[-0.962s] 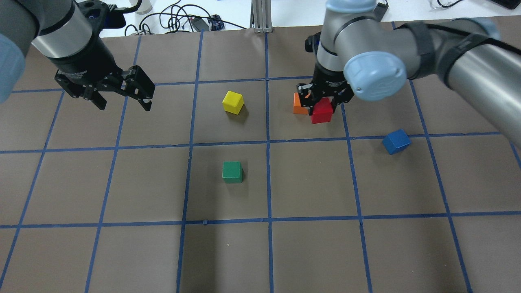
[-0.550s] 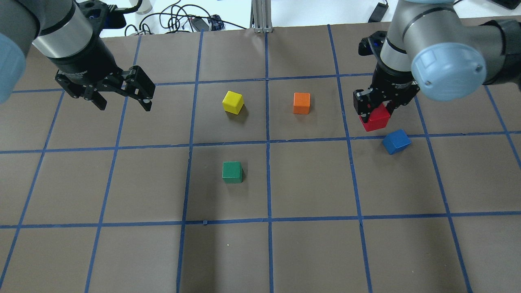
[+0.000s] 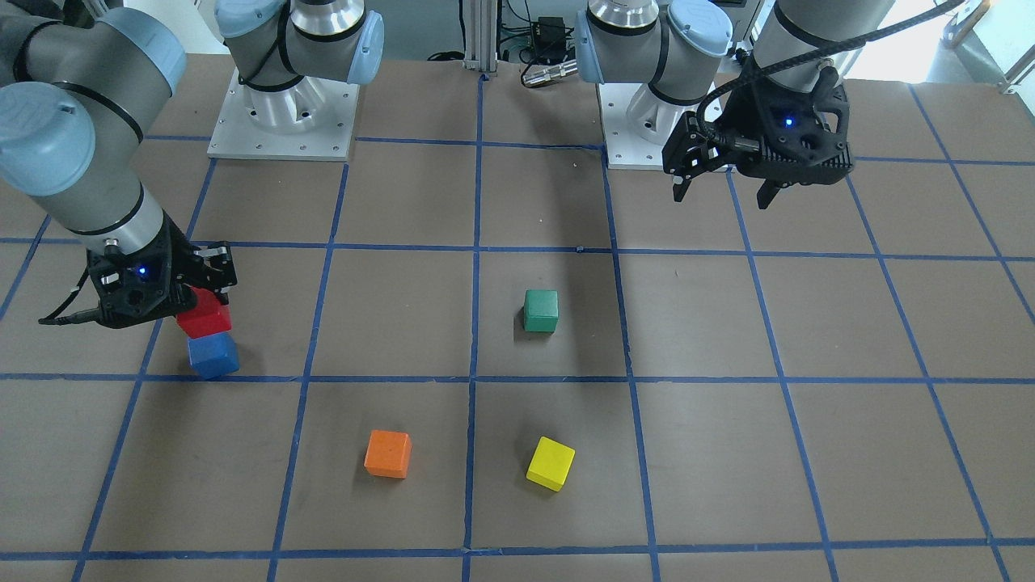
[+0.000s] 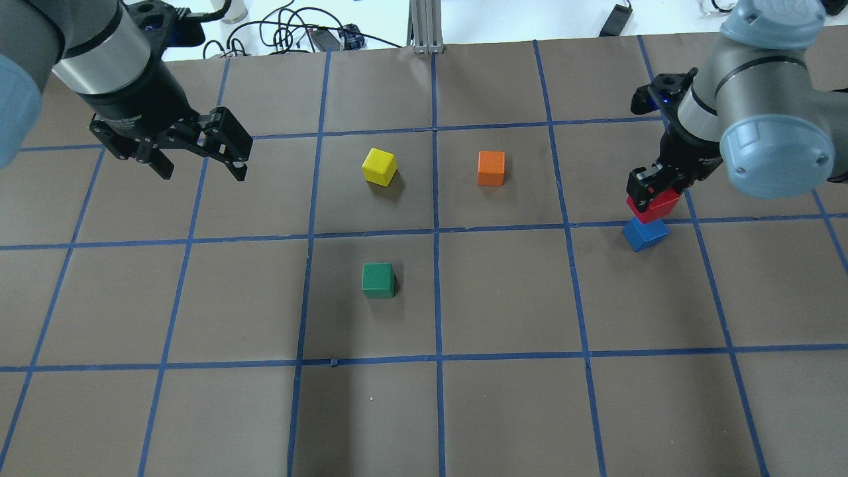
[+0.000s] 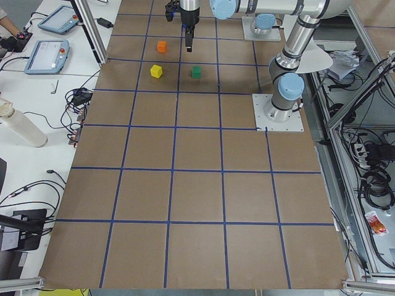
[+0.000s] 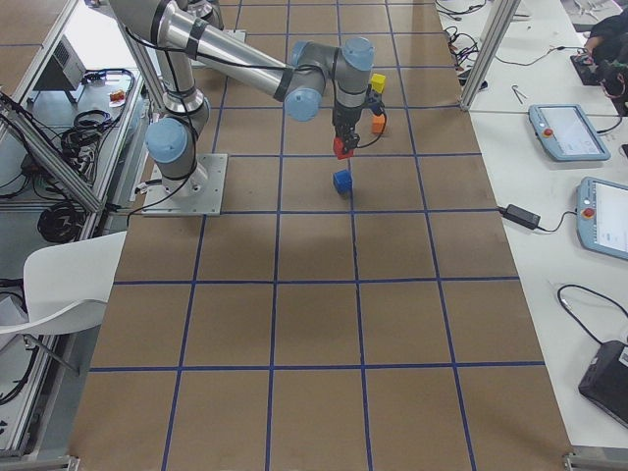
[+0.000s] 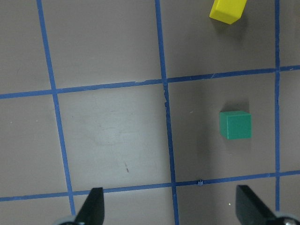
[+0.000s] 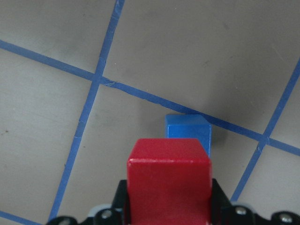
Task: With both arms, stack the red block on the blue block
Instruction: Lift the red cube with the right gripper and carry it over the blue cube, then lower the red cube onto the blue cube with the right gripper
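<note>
Holding the red block (image 4: pixel 656 207) tight between its two fingers, the right gripper (image 4: pixel 652 195) hung just over the blue block (image 4: pixel 644 235), and the side view showed a little air between the two blocks. From the right wrist camera the red block covered most of the blue block, but a strip of blue peeked out past its far edge, so I think it was not quite lined up. The blue block sat on the table (image 4: pixel 503 397) on a blue tape line, turned a bit from the lines. To do this step well, I think the gripper should nudge the red block until it hides the blue block, with its sides turned the same way. Then it should go straight down slowly. It should let go only when red sat flat on blue, and then lift straight up so the fingers did not bump the stack. A quick drop could tip the red block off or push the blue block away. The left gripper (image 4: pixel 201 173) was spread wide and held nothing, well apart from the blue block, so it was out of the way. The orange cube (image 4: pixel 491 168), yellow cube (image 4: pixel 379 165) and green cube (image 4: pixel 378 279) were also well apart from the blue block. No words could be read on the blocks, and the tiny white print on the left gripper was too small to read.
</note>
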